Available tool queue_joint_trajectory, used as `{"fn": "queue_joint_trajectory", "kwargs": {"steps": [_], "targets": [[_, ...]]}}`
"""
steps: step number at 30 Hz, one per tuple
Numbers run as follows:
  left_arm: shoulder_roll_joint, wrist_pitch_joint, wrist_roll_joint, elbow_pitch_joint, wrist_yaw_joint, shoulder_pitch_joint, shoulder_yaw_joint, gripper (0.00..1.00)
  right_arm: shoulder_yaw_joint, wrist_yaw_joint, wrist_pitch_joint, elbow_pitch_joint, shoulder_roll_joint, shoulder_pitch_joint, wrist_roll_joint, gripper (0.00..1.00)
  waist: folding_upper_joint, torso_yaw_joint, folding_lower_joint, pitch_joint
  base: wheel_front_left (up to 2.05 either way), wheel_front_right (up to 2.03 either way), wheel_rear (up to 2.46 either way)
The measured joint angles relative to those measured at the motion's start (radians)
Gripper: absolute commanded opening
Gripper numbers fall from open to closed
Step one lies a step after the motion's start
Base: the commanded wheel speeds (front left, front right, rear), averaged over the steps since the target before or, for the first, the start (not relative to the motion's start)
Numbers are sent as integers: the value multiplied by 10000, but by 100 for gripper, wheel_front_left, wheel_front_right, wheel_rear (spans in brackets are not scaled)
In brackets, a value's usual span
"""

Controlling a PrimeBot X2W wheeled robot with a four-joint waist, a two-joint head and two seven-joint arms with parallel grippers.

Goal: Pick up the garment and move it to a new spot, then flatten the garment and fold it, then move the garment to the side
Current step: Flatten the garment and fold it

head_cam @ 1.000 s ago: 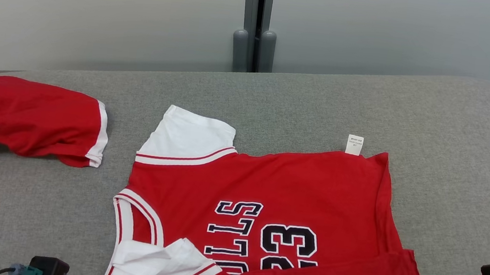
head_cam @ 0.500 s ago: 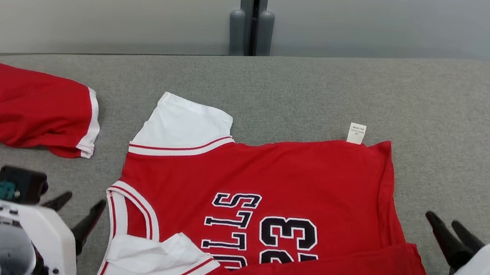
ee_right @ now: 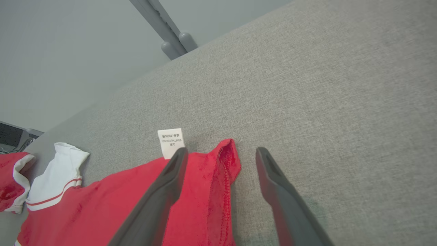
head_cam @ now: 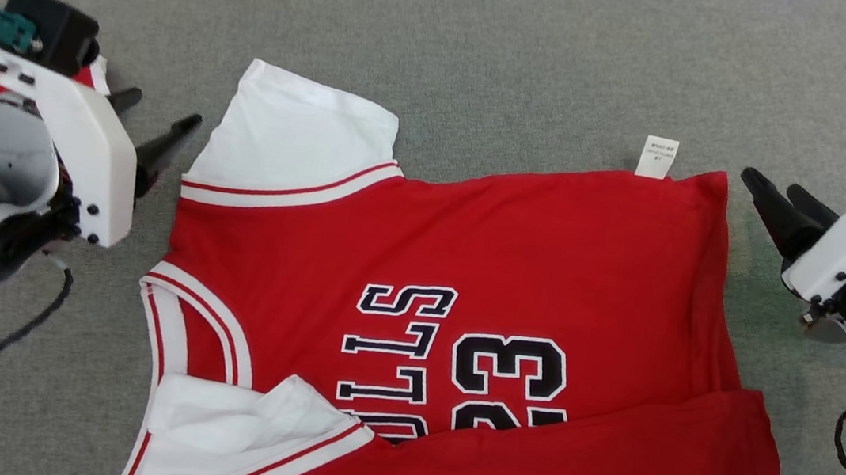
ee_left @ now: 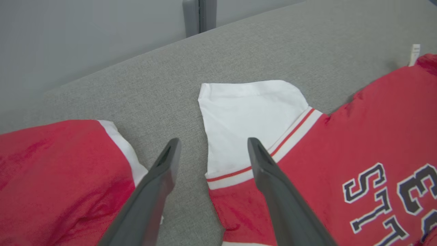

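Left claw (head_cam: 158, 112) is hanging wide open and gripping nothing, its tips pointing at the far white sleeve (head_cam: 300, 128) of the red jersey (head_cam: 486, 245), just beside the sleeve's edge. Right claw (head_cam: 772, 183) is also standing wide open and empty, just beside the jersey's far hem corner; in the right wrist view one finger is overlapping the red cloth and the other the bare grey counter (head_cam: 572, 47). Jersey is lying flat mid-counter, neckline toward the robot's left, hem toward its right, dark "23" and lettering facing up, with the near edge folded over the lower lettering. White care label (head_cam: 657, 157) is sticking out at the far hem corner. Second red garment (ee_left: 51, 177), trimmed in white, is lying apart on the counter by the left claw.
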Motion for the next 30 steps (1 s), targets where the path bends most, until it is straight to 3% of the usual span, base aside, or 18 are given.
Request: {"fn": "queue_joint_trajectory", "kwargs": {"steps": [9,20,24,25,27,28,29,30], "targets": [[-1089,842,61,2585,-1175,-1957,-466,100,1331,0,31,1862,-355,-1803,61,100,0,-228,0,1199,0,0,0],[-1620,493,190,4855,-1768,-3097,-587,100,3172,0,-182,1701,-646,-2519,1269,99,0,-751,0,1866,0,0,0],[-1730,328,161,5248,-1894,-3408,-644,100,3651,0,-318,1524,-779,-2529,1611,72,0,-949,0,1988,0,0,0],[-1764,320,134,5313,-1900,-3460,-660,100,3741,0,-347,1515,-807,-2531,1684,51,0,-982,0,2009,0,0,0],[-1814,368,21,5476,-1929,-3567,-732,100,3919,0,-391,1526,-876,-2554,1795,30,0,-1032,0,2051,0,0,0],[-1831,424,-6,5522,-1931,-3646,-784,57,3992,0,-449,1534,-924,-2570,1847,10,0,-1042,0,2065,0,0,0],[-1847,428,-8,5565,-1941,-3692,-838,17,4056,2,-477,1544,-961,-2580,1912,0,0,-1042,0,2071,0,0,0],[-1852,428,-8,5605,-1942,-3712,-884,0,4117,2,-558,1565,-982,-2581,1975,0,0,-1039,0,2068,0,0,0]]}}
